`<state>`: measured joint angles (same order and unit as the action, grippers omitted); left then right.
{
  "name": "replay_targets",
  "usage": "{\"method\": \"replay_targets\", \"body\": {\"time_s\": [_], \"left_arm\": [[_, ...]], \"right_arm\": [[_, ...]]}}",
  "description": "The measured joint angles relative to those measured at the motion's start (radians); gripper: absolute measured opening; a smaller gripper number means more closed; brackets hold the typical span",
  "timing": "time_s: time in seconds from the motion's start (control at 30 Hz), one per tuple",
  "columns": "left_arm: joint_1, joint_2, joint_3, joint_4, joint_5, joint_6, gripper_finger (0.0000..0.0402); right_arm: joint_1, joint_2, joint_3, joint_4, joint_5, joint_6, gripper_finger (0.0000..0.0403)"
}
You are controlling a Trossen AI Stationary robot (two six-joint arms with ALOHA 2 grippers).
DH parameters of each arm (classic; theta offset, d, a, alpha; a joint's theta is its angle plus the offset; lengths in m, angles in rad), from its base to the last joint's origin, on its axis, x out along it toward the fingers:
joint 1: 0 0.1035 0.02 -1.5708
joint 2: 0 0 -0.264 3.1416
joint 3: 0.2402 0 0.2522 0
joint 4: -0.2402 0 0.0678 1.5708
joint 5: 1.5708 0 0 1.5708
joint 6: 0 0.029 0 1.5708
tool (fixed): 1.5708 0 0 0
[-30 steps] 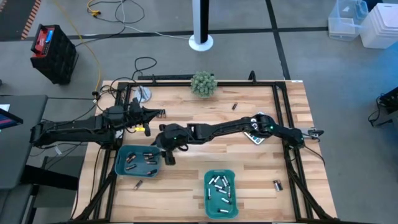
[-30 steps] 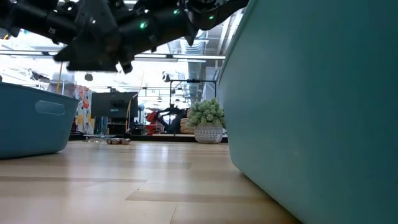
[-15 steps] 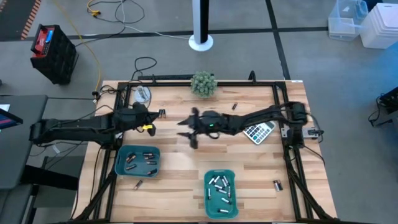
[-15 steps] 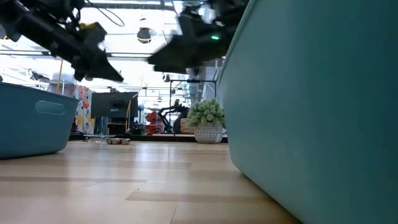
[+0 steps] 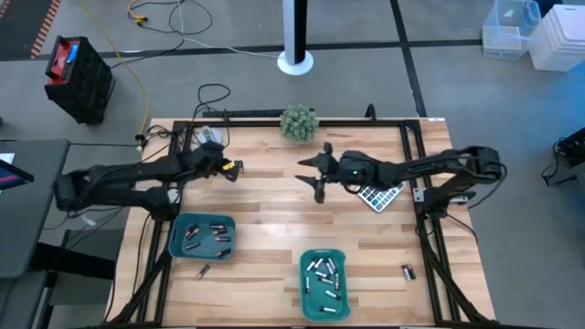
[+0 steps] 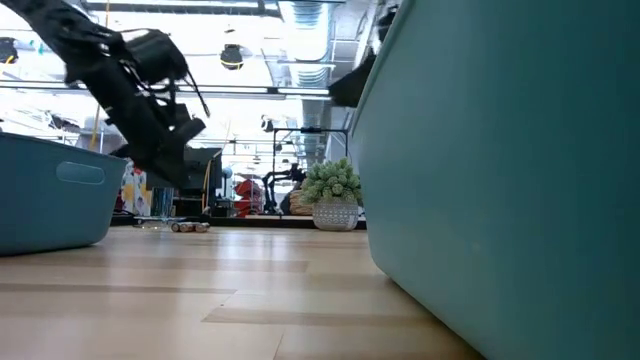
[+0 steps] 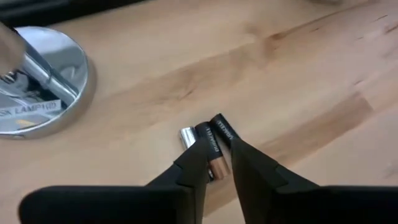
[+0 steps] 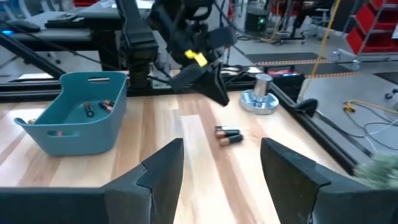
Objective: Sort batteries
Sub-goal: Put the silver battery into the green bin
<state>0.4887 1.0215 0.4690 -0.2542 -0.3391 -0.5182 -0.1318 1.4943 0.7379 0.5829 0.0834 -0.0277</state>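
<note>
Three batteries, two of them dark with coppery ends, lie side by side on the table near its far left. My left gripper hangs slanting down just over them, fingers a narrow gap apart, touching nothing; the low view shows it clear of the table. My right gripper stands part open above the table's middle, level, looking toward the three batteries. The left teal tray holds dark batteries, the near teal tray silvery ones.
Loose batteries lie at the far middle, near the left tray and at the near right. A grey calculator lies on the right, a small plant at the far edge, a chrome disc beside the three batteries.
My right gripper has swung from over the left tray up toward the table's middle and right, part open and now level. My left gripper has come down toward the table, tipping downward over the three batteries.
</note>
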Motion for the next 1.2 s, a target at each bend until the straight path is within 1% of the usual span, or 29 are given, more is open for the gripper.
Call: {"method": "replay_targets", "body": {"time_s": [0.1, 0.23, 0.47, 0.57, 0.73, 0.97, 1.2], "left_arm": [[0.044, 0.074, 0.032, 0.002, 0.049, 0.014, 0.0078], [0.079, 0.154, 0.070, -0.002, 0.078, 0.035, 0.0084], [0.126, 0.269, 0.106, -0.010, 0.150, 0.054, 0.0085], [0.140, 0.311, 0.112, -0.021, 0.152, 0.061, 0.0085], [0.159, 0.341, 0.113, -0.020, 0.153, 0.068, 0.0085], [0.169, 0.341, 0.113, -0.028, 0.168, 0.081, 0.0085], [0.169, 0.341, 0.113, -0.087, 0.178, 0.093, 0.0085]], "right_arm": [[-0.011, -0.041, -0.036, 0.000, 0.002, 0.000, 0.0226], [-0.023, -0.075, -0.061, -0.002, 0.002, 0.001, 0.0226], [-0.027, -0.068, -0.063, -0.005, 0.002, -0.005, 0.0226], [-0.028, -0.067, -0.063, -0.009, 0.002, -0.007, 0.0226], [-0.028, -0.067, -0.063, -0.006, 0.002, -0.009, 0.0226], [-0.031, -0.067, -0.063, -0.006, 0.002, -0.023, 0.0226], [-0.035, -0.067, -0.063, -0.007, 0.001, -0.019, 0.0226]]}}
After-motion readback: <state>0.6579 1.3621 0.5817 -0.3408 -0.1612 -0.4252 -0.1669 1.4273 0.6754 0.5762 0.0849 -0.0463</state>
